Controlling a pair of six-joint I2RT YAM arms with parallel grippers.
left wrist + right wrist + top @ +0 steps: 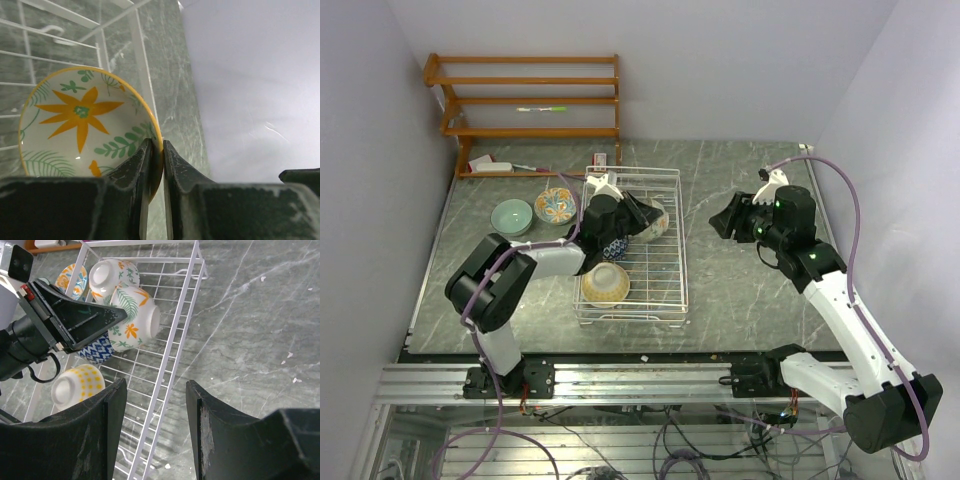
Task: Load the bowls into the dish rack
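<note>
Two left out on the table (750,300), off the rack's left side: teal bowl (511,216) and patterned bowl (556,205), just beside each other. Four more at the dish rack (660,280) (white wire, long side away from the bases). Nearest, yellow-dotted bowl (606,283), apparently mouth down. Mid-rack, blue bowl (97,349). Far end, second floral bowl (112,274), mostly hidden from above. Between those two, floral bowl (137,315), tipped on its side, foot toward the right rail, touching or nearly touching the blue one; can't tell whether resting on the wires yet.

Left gripper (156,165): pinched tight on that floral bowl's rim, one finger inside, one outside. Right gripper (156,425): half open, holding nothing, hovering over bare table right of the rack, well apart from the work.

Judged step: seating the floral bowl. To do it well:
- Lower gently, seating the rim btwn two wires.
- Lean the wall on the blue bowl rather than riding on top of it.
- Ease the pinch off slowly and watch for a roll toward the rail.
- Back out along the finger line, no sideways swing (neighbours close on both sides).
- Leave the right arm parked.
</note>
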